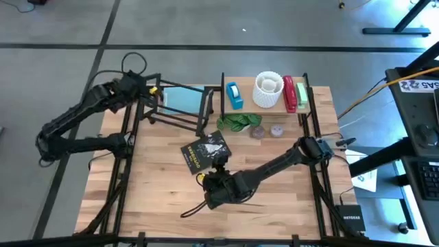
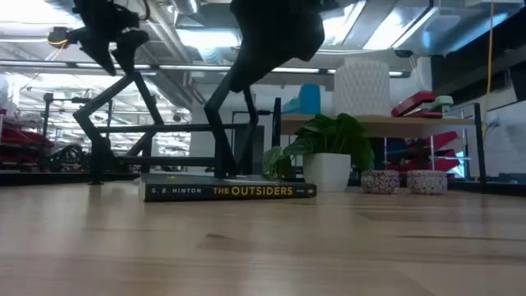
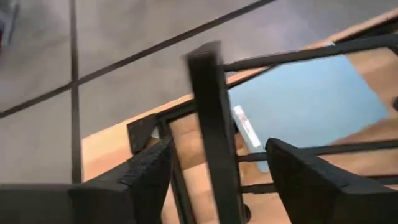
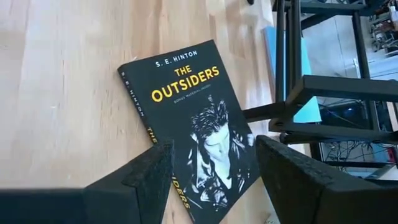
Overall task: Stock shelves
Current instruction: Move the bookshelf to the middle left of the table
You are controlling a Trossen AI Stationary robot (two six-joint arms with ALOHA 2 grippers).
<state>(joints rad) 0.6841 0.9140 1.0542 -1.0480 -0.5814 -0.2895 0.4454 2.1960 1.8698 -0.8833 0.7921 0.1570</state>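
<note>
Right gripper (image 4: 211, 171) fingers spread, hovering over the book (image 4: 193, 124) flat on the counter (image 1: 158, 185). Left gripper (image 3: 217, 171) fingers spread around a black rack (image 1: 180, 103) upright, 11 o'clock of the book. Step: book pickup. Next: descend, pinch the book's edge.

A grey floor (image 1: 206, 24) fills the upper part of the high view, crossed by a dark stripe running left to right and another slanting down at upper left. At the right edge stands a dark desk (image 1: 418, 137) with a keyboard (image 1: 431, 180) on it. In the low view, bright ceiling lights (image 2: 205, 37) and pipes run across the top, with red shelving (image 2: 20, 136) at far left.
</note>
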